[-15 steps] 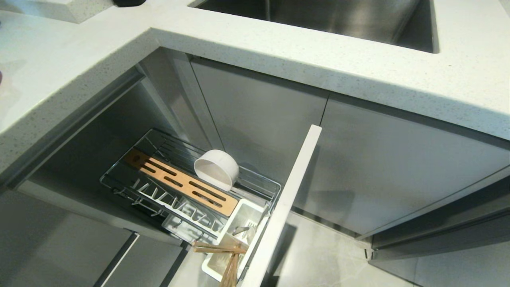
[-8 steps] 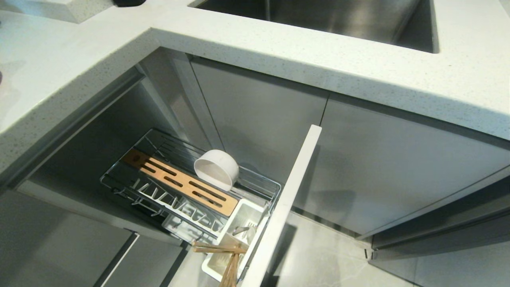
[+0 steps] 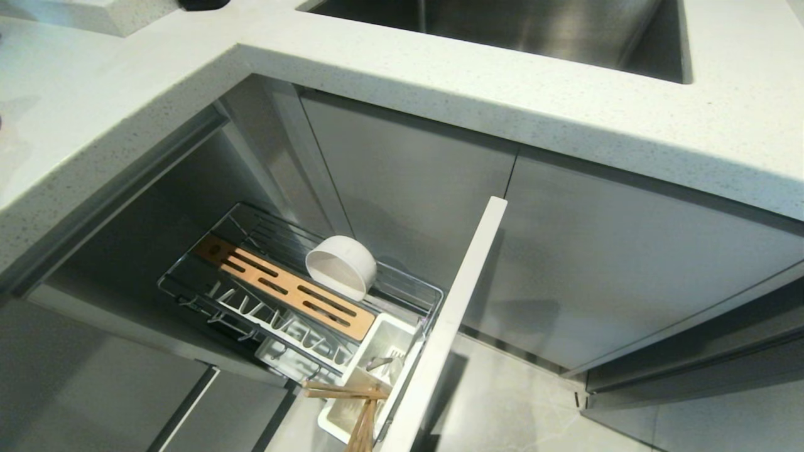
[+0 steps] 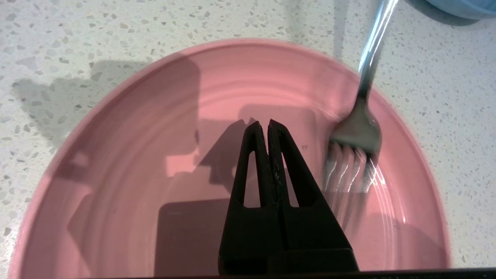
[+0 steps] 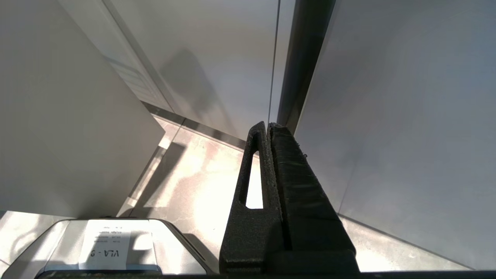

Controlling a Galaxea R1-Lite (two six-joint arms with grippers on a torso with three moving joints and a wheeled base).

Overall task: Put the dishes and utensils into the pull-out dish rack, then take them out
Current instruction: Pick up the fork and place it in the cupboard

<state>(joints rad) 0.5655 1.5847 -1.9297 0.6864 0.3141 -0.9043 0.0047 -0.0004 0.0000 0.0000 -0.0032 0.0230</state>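
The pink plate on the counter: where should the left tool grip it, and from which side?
Grip the raised rim of the pink plate, probably on the side away from the fork resting on it. The plate lies flat and shallow on the counter, so only the edge offers purchase; come in low, one finger over the rim.

White speckled stone countertop, L-shaped, with steel sink sunk in at the far side. Below, flat grey cabinet doors, matte, faintly reflecting light. Pale grey marbled floor tiles, brightly lit.
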